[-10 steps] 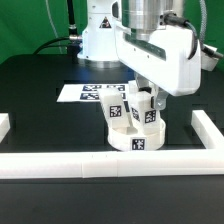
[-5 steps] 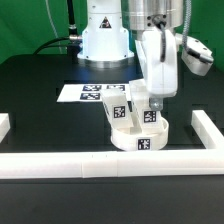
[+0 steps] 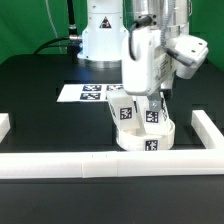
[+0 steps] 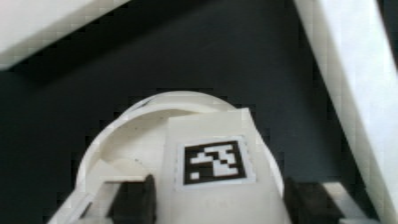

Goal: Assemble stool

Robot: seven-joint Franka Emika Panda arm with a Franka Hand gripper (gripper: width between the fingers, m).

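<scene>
From the exterior view, my gripper [image 3: 152, 103] hangs straight down over the seat [image 3: 143, 137], which lies flat on the black table [image 3: 40, 110] just inside the front border rail [image 3: 110, 165]. Two legs stand in the seat: one leaning leg [image 3: 124, 111] on the exterior view's left, and a second leg [image 3: 153, 116] directly under my fingers. That second leg's long axis leans too. My forearm leans in from above and the exterior view's right, the hand pointed down. The marker board [image 3: 85, 93] lies behind, well apart.

In the wrist view, the tagged top of the leg [image 4: 214, 160] fills the space between my fingertips [image 4: 125, 200], which sit close on either side of it. My fingers look narrowed around the leg, but whether the pads press on it I cannot tell. The rail [image 4: 365, 90] crosses the far edge.
</scene>
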